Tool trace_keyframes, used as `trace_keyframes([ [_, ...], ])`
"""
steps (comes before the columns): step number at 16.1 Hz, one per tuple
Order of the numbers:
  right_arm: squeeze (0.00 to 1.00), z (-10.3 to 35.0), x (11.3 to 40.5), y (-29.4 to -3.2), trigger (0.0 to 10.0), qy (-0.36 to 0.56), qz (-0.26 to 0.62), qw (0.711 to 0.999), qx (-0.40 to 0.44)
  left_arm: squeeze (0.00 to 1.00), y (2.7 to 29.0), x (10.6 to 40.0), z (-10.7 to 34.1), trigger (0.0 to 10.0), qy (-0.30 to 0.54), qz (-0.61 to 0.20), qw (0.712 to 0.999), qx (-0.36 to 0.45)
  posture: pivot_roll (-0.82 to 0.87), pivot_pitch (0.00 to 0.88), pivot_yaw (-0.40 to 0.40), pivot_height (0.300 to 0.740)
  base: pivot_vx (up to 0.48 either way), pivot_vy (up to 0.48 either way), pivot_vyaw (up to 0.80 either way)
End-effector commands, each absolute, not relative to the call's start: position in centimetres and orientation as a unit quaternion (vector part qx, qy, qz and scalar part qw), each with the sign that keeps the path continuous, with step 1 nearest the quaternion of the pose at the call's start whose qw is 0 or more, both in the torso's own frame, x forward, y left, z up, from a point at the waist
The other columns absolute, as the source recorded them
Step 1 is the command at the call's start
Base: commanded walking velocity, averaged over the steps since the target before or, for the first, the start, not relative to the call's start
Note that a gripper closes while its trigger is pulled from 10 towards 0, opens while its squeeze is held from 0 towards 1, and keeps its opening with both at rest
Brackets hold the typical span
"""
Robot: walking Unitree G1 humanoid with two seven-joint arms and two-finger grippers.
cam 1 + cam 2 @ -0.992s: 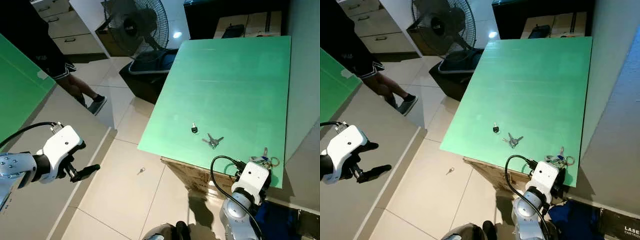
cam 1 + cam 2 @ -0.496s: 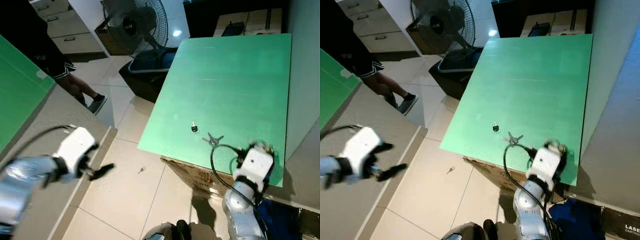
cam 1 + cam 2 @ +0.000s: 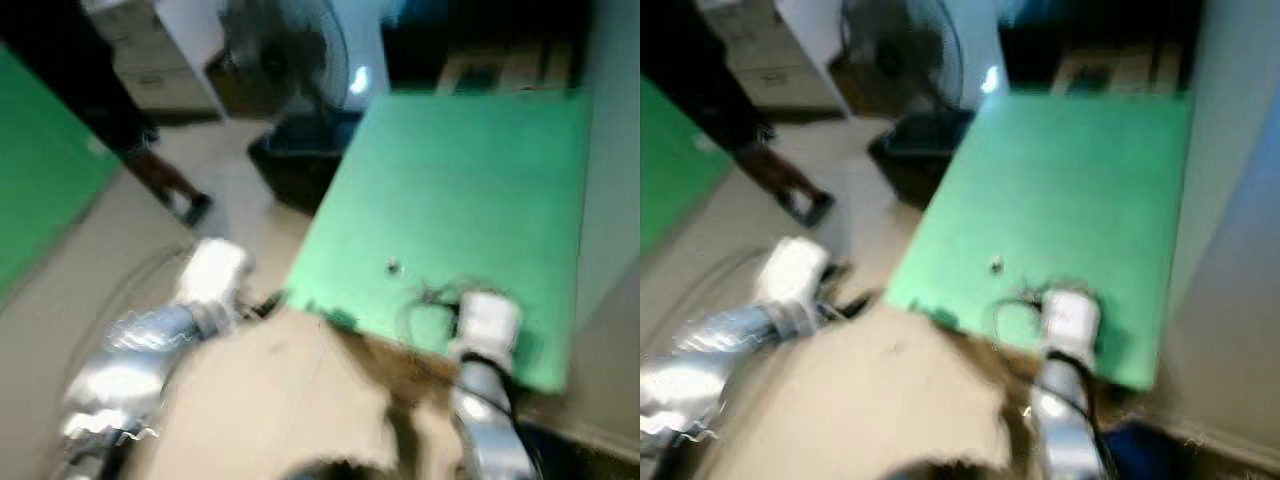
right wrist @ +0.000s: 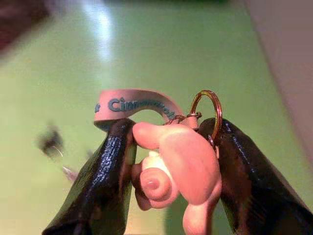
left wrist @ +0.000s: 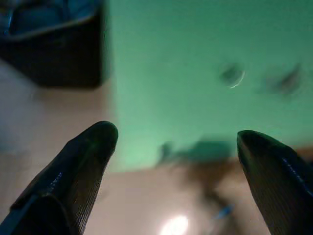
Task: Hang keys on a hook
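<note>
My right gripper (image 4: pixel 168 128) is shut on a keychain (image 4: pixel 176 166): a pink rubber figure with a pink printed strap and a brass ring (image 4: pixel 208 110). It hangs just above the green table top (image 3: pixel 470 170) near the front edge, where my right wrist (image 3: pixel 487 320) shows. A small dark-headed key (image 3: pixel 393 266) lies on the table, with a blurred bunch of keys (image 5: pixel 288 81) beside it. My left gripper (image 5: pixel 177 136) is open with nothing between its fingers, at the table's front left edge. Both eye views are heavily blurred.
A standing fan (image 3: pixel 290 50) and a dark bin (image 5: pixel 49 44) stand on the tiled floor to the table's left. A person's legs (image 3: pixel 130 140) are at the far left by a green panel (image 3: pixel 40 200). A wall runs along the table's right side.
The eye views have blurred. My left arm has swung down and right to the table's front left edge. My right gripper has lifted the keychain off the table top.
</note>
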State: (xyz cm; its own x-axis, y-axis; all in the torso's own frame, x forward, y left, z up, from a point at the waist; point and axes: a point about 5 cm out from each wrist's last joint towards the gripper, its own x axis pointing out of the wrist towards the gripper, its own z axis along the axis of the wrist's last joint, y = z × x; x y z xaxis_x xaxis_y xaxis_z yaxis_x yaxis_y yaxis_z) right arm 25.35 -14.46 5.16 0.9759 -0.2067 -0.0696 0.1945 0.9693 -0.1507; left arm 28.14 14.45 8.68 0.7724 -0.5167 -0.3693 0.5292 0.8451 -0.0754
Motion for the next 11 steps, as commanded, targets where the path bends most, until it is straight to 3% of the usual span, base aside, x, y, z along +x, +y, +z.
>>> trace_keyframes([
  [1,0.00,5.7,25.6,-13.2,0.0,0.044,-0.047,0.995,-0.073,0.00,15.8,28.8,7.9,10.0,0.190,-0.221,0.956,0.028,-0.16,0.000,0.144,0.740,0.000,0.000,0.00],
  [6,0.00,6.3,27.5,-15.6,0.0,0.049,0.014,0.993,-0.108,0.00,14.9,29.8,4.9,10.0,0.188,-0.139,0.972,-0.029,-0.14,0.000,-0.018,0.740,0.000,0.000,0.00],
  [9,0.00,5.7,27.9,-16.2,0.0,0.075,0.032,0.988,-0.129,0.00,15.4,28.2,2.3,10.0,0.211,-0.137,0.968,-0.007,-0.13,0.000,-0.070,0.740,0.000,0.000,0.00],
  [11,0.00,5.2,27.6,-16.6,0.0,0.091,0.047,0.986,-0.135,0.00,16.6,26.9,0.6,10.0,0.225,-0.084,0.970,-0.036,-0.11,0.000,-0.113,0.740,0.000,0.000,0.00],
])
